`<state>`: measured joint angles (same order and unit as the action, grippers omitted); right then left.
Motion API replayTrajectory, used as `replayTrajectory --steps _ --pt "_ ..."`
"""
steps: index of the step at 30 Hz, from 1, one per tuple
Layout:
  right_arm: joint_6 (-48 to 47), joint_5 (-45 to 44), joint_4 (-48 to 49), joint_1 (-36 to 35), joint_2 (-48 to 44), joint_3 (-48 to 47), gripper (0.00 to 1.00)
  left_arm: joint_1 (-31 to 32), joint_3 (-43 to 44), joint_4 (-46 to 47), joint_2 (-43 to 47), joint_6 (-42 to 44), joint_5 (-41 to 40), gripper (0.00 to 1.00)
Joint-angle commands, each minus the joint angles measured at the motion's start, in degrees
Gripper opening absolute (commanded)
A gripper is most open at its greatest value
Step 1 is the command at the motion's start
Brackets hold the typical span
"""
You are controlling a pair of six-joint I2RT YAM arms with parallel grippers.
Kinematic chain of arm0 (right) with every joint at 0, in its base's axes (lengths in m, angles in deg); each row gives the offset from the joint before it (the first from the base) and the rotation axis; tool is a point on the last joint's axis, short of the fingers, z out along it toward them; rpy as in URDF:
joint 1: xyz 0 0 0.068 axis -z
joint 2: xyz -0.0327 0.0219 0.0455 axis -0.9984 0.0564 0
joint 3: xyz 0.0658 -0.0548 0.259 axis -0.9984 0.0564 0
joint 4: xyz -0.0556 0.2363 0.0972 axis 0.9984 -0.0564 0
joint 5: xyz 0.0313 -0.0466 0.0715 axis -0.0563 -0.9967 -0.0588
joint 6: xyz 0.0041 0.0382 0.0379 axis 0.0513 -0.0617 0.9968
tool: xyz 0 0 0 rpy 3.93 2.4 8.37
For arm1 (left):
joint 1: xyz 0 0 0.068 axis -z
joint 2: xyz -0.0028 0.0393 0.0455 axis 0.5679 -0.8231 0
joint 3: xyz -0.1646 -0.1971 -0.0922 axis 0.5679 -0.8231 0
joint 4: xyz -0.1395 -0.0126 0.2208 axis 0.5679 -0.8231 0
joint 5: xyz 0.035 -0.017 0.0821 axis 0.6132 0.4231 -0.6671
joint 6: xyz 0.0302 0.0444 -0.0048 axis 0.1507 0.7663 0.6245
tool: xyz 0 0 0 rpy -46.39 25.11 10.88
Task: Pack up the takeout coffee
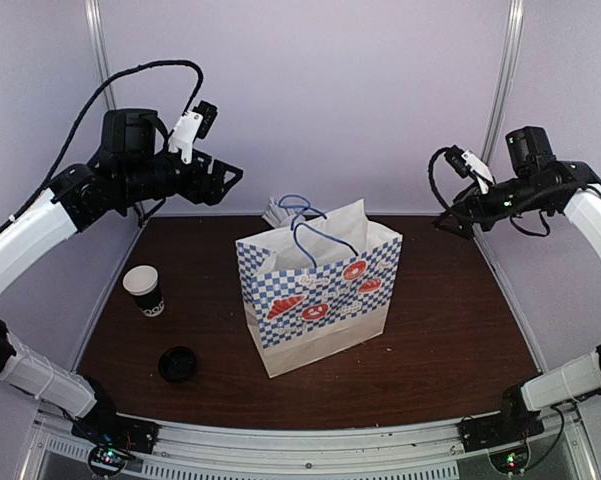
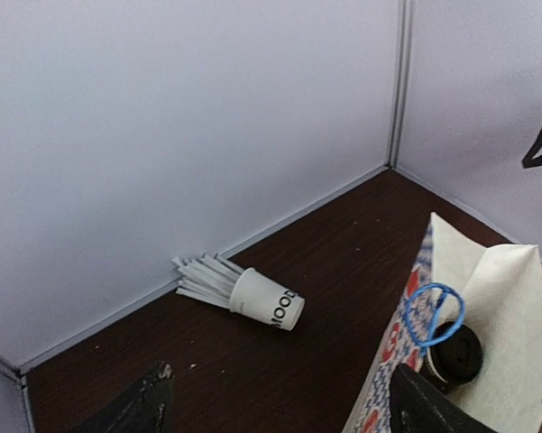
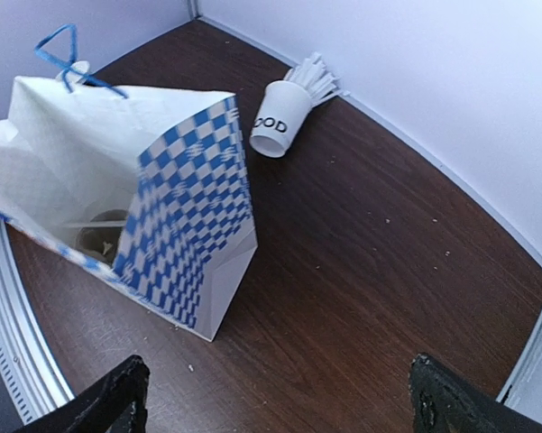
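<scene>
Closest to the front rail, a loose black lid [image 1: 178, 363] lies on the brown table [image 1: 450, 330], and a lidless black-banded white cup [image 1: 144, 290] stands just behind it near the left edge. At the table's middle a blue-checked paper bag [image 1: 320, 300] stands open with the takeout coffee [image 2: 453, 354] inside it, its black top showing under the blue string handle [image 2: 433, 311], while a white cup of straws [image 2: 269, 300] lies tipped over by the back wall. Both arms hang high on either side of the bag, the left gripper [image 2: 282, 388] and the right gripper [image 3: 280, 379] each spread wide and holding nothing.
</scene>
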<state>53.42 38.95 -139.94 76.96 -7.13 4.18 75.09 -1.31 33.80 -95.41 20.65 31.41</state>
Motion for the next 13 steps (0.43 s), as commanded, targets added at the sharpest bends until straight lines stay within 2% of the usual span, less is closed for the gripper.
replayTrajectory --steps 1,4,7,13 --pt "7.5 -8.9 4.1 0.8 3.5 -5.5 1.00 -5.0 5.2 -10.9 -3.1 0.6 -6.8 0.84" --pt "13.5 -18.8 11.0 0.8 3.2 -6.4 1.00 -8.6 5.7 -13.8 -4.8 0.1 -7.5 0.86" --pt "16.2 -24.6 16.3 0.8 1.4 -6.0 1.00 -10.1 3.8 -12.7 -4.6 0.1 -8.6 0.87" --pt "17.8 -22.5 16.9 0.9 0.9 -4.4 1.00 -10.4 -0.7 -9.5 -4.2 0.8 -5.4 0.87"
